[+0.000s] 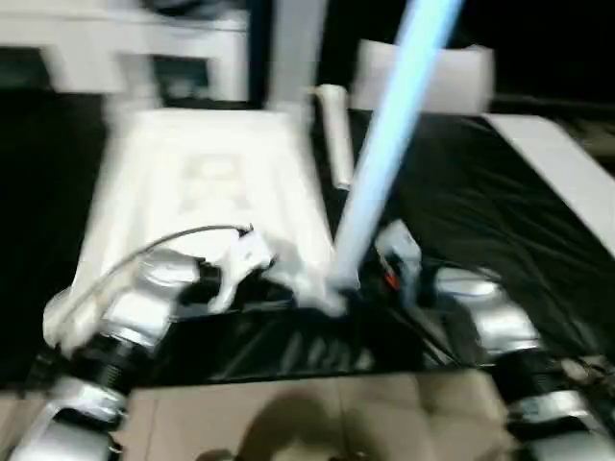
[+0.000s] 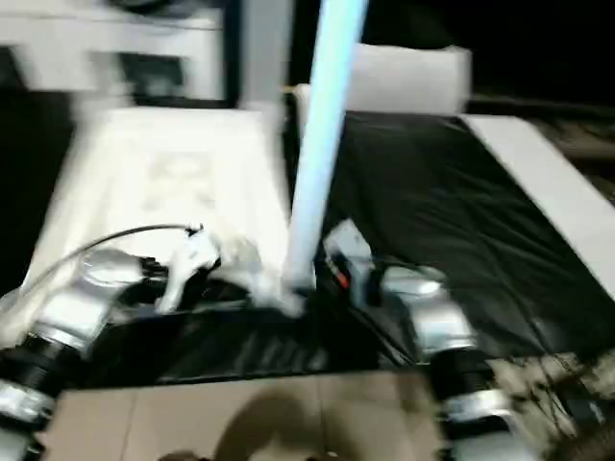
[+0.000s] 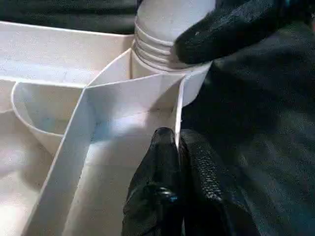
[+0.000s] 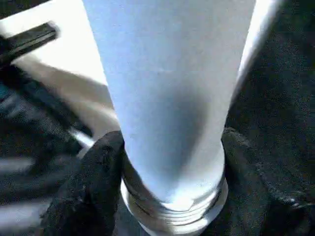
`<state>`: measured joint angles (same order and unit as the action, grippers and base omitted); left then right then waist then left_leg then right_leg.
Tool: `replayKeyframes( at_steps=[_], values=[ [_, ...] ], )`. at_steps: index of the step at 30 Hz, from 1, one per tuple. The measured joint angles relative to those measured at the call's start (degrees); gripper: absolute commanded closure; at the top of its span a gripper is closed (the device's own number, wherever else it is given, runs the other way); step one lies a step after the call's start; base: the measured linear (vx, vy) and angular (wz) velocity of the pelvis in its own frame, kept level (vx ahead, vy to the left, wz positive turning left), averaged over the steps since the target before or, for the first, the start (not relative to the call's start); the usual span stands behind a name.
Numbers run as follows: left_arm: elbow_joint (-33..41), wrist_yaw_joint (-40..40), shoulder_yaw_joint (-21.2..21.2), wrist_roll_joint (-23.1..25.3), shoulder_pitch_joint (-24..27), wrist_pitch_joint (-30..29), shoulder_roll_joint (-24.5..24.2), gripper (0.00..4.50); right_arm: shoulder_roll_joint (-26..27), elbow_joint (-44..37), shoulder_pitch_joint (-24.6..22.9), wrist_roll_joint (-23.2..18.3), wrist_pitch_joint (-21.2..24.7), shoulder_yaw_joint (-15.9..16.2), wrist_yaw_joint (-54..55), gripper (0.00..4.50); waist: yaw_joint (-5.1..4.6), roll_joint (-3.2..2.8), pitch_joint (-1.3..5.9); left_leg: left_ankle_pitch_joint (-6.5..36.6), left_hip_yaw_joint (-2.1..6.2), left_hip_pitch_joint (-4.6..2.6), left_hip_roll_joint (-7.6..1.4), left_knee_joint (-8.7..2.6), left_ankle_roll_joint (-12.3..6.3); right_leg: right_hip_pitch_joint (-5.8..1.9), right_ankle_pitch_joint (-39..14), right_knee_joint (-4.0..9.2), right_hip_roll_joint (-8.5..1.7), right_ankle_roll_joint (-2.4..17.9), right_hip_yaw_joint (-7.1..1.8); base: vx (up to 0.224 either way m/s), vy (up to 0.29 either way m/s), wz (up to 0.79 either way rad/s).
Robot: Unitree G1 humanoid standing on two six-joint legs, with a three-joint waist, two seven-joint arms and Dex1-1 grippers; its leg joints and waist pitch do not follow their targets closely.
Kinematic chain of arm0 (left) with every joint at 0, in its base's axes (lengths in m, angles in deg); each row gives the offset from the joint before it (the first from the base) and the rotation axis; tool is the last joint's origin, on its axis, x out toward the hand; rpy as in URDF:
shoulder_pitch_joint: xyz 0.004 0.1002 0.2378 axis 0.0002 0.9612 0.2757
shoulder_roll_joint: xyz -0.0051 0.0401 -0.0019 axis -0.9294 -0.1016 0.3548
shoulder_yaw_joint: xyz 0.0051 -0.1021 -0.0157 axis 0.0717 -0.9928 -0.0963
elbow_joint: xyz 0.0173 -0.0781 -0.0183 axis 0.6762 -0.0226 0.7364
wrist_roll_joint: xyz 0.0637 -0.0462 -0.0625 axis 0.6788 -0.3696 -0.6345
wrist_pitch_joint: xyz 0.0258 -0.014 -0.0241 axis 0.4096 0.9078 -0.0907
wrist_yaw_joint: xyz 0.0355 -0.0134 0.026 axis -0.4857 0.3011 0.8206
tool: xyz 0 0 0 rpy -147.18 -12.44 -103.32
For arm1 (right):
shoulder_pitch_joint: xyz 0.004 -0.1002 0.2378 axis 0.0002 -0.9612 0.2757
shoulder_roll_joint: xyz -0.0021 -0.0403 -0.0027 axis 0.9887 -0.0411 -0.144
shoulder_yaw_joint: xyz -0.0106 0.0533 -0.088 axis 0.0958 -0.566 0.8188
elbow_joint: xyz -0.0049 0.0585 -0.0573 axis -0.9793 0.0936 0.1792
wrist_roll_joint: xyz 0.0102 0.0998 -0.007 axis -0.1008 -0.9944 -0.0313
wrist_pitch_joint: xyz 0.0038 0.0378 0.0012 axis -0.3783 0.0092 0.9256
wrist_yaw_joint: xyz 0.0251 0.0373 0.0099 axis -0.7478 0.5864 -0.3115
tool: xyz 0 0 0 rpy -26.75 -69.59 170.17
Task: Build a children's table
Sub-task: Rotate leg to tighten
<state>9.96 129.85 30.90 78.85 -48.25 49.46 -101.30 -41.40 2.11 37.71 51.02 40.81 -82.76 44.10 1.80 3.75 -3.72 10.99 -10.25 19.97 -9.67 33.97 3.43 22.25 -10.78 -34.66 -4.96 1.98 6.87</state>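
The white ribbed plastic tabletop (image 1: 207, 182) lay underside-up on black sheeting. The right end effector (image 4: 167, 196) clamped the long white tapered leg (image 1: 389, 144) at its threaded base in the near corner socket (image 3: 189, 86). The left end effector (image 3: 178, 162), fingers together, pinched the tabletop's rim. Keeping the leg plumb while twisting would help; open sheeting lay rightward.

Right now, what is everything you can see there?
tabletop: one, white, upside down on the black sheet.
standing legs: three, white, one upright in the near corner socket, threads showing, two at the far corners.
spare leg: one, white, lying beside the tabletop.
black sheet: one, under everything.
cabinet: one, white, at the back.
pillow-like slab: one, white, at the back.
left tool: black, pinching the tabletop's rib.
right tool: black, around the near leg's base.
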Motion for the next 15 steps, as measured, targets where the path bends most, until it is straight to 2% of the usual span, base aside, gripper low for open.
replayKeyframes(
  at_steps=[2, 3, 4, 6, 7, 9, 15],
  values=[
    [0.69, -7.31, -2.63, -0.05, 0.11, -2.48, 5.18, 4.5, 2.78, 2.08, 2.13, 0.32, 1.24, -2.4, 8.47, 1.82, -0.31, 0.12, -0.05, 0.0, 0.0, 0.08, -0.05, 0.09, -0.01, 0.14, 0.0, 0.02, 0.01, 0.01, 0.05, 0.0, 0.0, 0.0],
    [1.96, -11.08, -4.07, -1.0, 0.18, -2.84, 8.67, 4.5, 4.01, 2.27, 2.74, 0.24, 1.93, -2.69, 10.2, 1.82, -0.39, 0.53, -0.03, 0.0, 0.0, 0.22, -0.11, 0.09, -0.01, 0.28, 0.03, 0.02, 0.06, 0.05, 0.05, 0.0, 0.0, 0.0],
    [3.08, -13.45, -4.37, -1.08, -0.1, -3.25, 10.39, 4.5, 5.73, 2.27, 2.87, 0.36, 2.11, -2.71, 11.5, 1.82, -0.56, 0.86, 0.1, 0.0, 0.0, 0.4, -0.26, 0.1, 0.0, 0.3, 0.08, 0.03, 0.19, 0.13, 0.05, 0.0, 0.0, 0.0],
    [3.28, -19.54, -5.98, -1.01, -0.26, -4.19, 12.91, 4.5, 7.72, 3.48, 4.58, 0.64, 2.72, -3.28, 16.1, 1.82, -0.67, 0.98, 0.18, 0.06, 0.06, 0.39, -0.31, 0.06, 0.07, 0.41, 0.2, 0.03, 0.35, 0.3, 0.05, 0.0, 0.0, 0.0],
    [3.31, -21.3, -6.34, -0.96, -0.33, -4.18, 13.79, 4.5, 8.24, 3.87, 5.13, 0.65, 2.8, -3.62, 17.45, 1.82, -0.42, 1.03, 0.21, 0.05, 0.08, 0.51, -0.33, 0.02, 0.09, 0.56, 0.34, 0.0, 0.4, 0.38, 0.02, 0.0, 0.0, 0.0],
    [3.48, -23.04, -6.36, -0.46, -0.51, -4.21, 14.24, 4.5, 8.97, 4.3, 5.69, 0.67, 2.85, -3.81, 19.25, 1.82, 0.12, 1.05, 0.22, 0.06, 0.11, 0.54, -0.47, -0.08, 0.12, 0.63, 0.3, -0.04, 0.58, 0.33, 0.03, 0.0, 0.0, 0.0],
    [3.92, -22.97, -4.32, 2.36, -0.85, -3.66, 12.77, 4.5, 9.92, 4.51, 5.86, 1.89, 2.49, -3.81, 20.87, 1.82, 0.17, 1.0, 0.21, 0.01, 0.1, 0.43, -0.57, -0.14, 0.21, 0.63, 0.32, -0.04, 0.69, 0.37, 0.02, 0.0, 0.0, 0.0]
  ],
)
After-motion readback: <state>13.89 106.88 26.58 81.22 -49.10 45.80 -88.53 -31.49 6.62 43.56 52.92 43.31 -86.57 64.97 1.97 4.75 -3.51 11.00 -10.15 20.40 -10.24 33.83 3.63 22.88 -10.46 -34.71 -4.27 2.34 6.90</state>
